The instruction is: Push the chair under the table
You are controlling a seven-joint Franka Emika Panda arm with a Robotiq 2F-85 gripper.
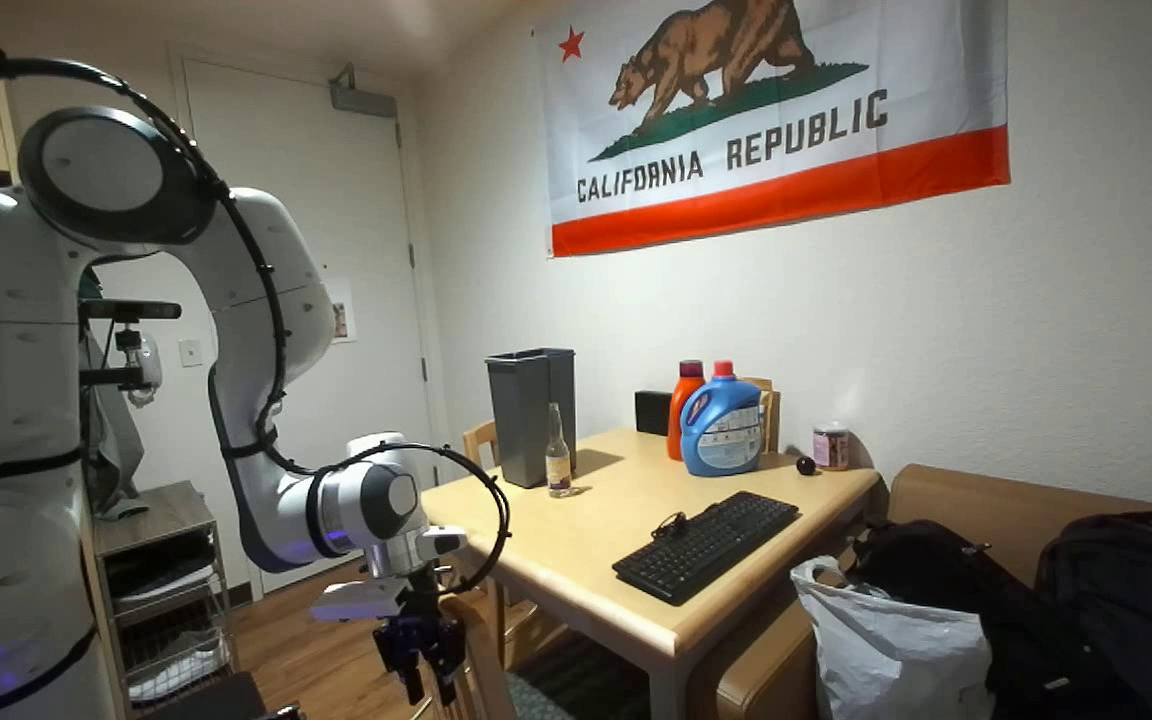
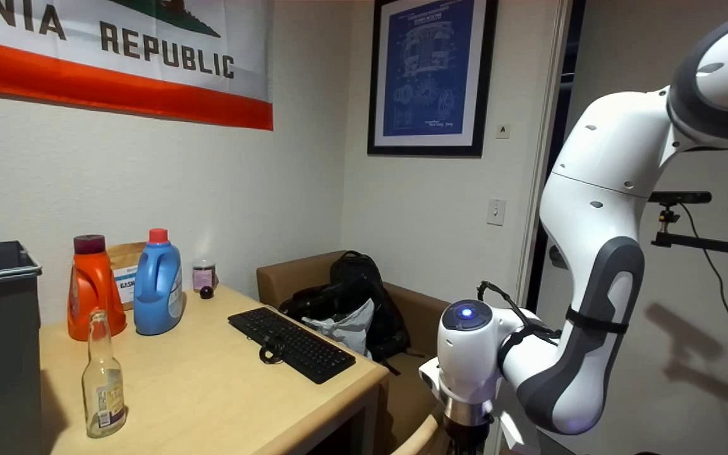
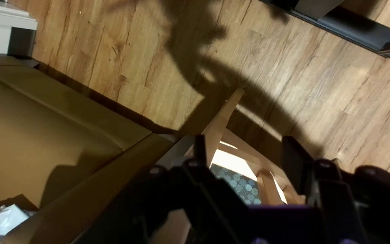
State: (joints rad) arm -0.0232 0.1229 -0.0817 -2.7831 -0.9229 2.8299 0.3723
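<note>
The brown wooden chair [image 1: 484, 655] stands at the near end of the light-wood table [image 1: 536, 535], partly cut off by the frame. In an exterior view only its top edge [image 2: 419, 437] shows. My gripper [image 1: 431, 692] points down close beside the chair back, on the side away from the table. In the wrist view the gripper [image 3: 244, 145] is open, its fingers wide apart with nothing clamped. Parts of the chair [image 3: 217, 127] show between and beyond the fingers. Contact with the chair cannot be told. The table [image 2: 212, 385] shows its top and near corner.
The tabletop holds a keyboard [image 1: 706, 545], glass bottle [image 1: 558, 465], grey bin [image 1: 521, 420] and detergent jugs [image 1: 723, 425]. A tan upholstered seat [image 3: 63, 142] with bags stands beside the table. Another chair [image 1: 479, 440] is behind the bin. A shelf rack [image 1: 161, 590] stands behind the arm.
</note>
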